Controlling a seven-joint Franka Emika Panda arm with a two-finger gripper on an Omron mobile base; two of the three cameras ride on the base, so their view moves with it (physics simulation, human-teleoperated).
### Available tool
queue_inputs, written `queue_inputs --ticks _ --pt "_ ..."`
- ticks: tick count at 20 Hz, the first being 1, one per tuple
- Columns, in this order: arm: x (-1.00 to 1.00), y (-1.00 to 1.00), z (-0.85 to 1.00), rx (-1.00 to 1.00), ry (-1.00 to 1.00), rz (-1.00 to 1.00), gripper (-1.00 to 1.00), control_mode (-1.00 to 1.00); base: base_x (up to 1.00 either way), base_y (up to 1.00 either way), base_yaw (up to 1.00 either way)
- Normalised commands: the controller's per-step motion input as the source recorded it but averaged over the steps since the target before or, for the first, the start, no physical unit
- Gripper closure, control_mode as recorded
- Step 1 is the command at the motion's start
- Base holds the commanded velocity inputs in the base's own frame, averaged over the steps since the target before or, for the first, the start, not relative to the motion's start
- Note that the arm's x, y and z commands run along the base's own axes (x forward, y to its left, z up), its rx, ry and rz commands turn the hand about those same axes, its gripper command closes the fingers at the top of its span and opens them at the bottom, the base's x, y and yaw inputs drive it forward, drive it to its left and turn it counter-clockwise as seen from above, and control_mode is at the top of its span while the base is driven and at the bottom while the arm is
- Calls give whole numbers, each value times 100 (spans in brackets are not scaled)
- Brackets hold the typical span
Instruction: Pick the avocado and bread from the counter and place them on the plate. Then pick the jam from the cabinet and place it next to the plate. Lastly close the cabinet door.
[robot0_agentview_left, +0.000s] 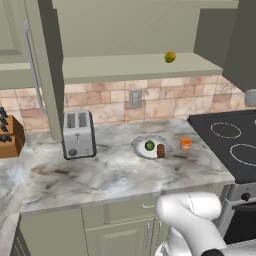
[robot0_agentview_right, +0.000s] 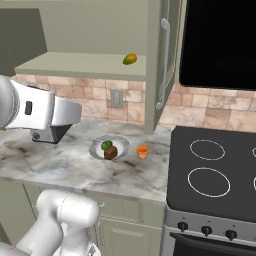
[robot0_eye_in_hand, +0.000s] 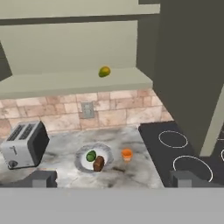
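The pale plate (robot0_agentview_left: 139, 146) lies on the marble counter (robot0_agentview_left: 100, 175), with the dark green avocado (robot0_agentview_left: 149, 145) and the brown bread (robot0_agentview_left: 160, 150) on it. Just right of the plate stands the orange jam (robot0_agentview_left: 186, 144) jar. In the hand view the plate (robot0_eye_in_hand: 80, 160), avocado (robot0_eye_in_hand: 91, 155), bread (robot0_eye_in_hand: 99, 163) and jam (robot0_eye_in_hand: 127, 154) lie far below and ahead of my gripper (robot0_eye_in_hand: 116, 179). Its fingertips (robot0_eye_in_hand: 43, 178) stand wide apart, open, with nothing between them. The cabinet (robot0_agentview_left: 140, 67) above stands open. One cabinet door (robot0_agentview_left: 45, 65) swings out at the left, another (robot0_agentview_right: 165, 65) at the right.
A yellow-green fruit (robot0_agentview_left: 170, 57) rests on the cabinet shelf. A silver toaster (robot0_agentview_left: 78, 134) stands left of the plate and a knife block (robot0_agentview_left: 9, 135) at the far left. The black stove (robot0_agentview_right: 215, 170) borders the counter on the right.
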Motion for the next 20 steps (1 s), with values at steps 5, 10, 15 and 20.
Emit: queue_inputs --ticks 5,10,15,20 --pt "-94 -16 -60 -10 9 16 -100 -100 0 0 0" --pt "-47 -37 -14 3 -20 7 -100 -100 0 0 0" --pt "4 -23 0 6 -9 5 -100 -100 0 0 0" --pt "28 -24 0 6 -2 7 -100 -100 0 0 0"
